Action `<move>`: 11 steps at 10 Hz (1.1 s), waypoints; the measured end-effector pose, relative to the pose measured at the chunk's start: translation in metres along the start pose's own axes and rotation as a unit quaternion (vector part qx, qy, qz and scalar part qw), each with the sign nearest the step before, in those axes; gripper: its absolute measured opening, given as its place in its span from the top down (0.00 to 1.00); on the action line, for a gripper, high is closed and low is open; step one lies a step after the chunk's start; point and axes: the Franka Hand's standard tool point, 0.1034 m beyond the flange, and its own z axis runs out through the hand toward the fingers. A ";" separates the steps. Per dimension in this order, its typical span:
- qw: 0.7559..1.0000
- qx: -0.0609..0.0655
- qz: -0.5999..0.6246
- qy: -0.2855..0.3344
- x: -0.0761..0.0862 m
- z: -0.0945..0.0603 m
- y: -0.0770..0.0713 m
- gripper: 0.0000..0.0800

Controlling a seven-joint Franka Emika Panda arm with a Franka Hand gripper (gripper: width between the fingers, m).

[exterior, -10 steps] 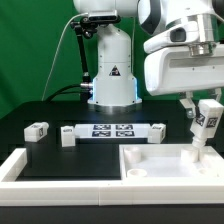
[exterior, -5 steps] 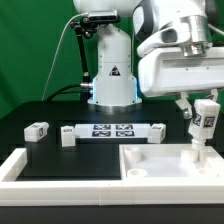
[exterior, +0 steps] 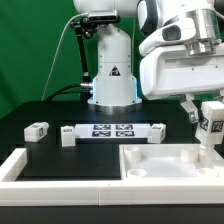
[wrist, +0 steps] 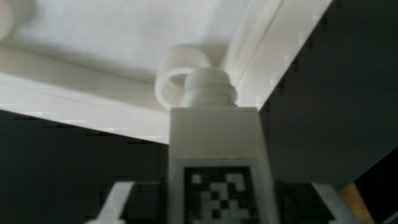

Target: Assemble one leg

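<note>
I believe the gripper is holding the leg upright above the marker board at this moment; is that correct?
Not quite. The gripper does hold the leg upright, but above a corner of the large white square piece, not the marker board, which lies apart toward the exterior view's left. The exterior view shows it.

A matte black table [exterior: 40, 108] fills the lower part of the scene. Behind the table a plain green backdrop [exterior: 30, 50] covers the whole rear. A raised white border [exterior: 15, 165] runs along the table's near edge and turns the corner at the exterior view's left. The marker board [exterior: 112, 129] lies flat near the table's middle. The light is even, with only soft shadows on the table.
</note>
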 end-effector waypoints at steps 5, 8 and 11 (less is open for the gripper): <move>1.000 0.002 -0.009 0.001 0.007 0.013 0.005 0.64; 1.000 0.000 -0.011 0.002 0.008 0.020 0.012 0.64; 1.000 -0.002 -0.009 0.012 0.007 0.027 0.014 0.64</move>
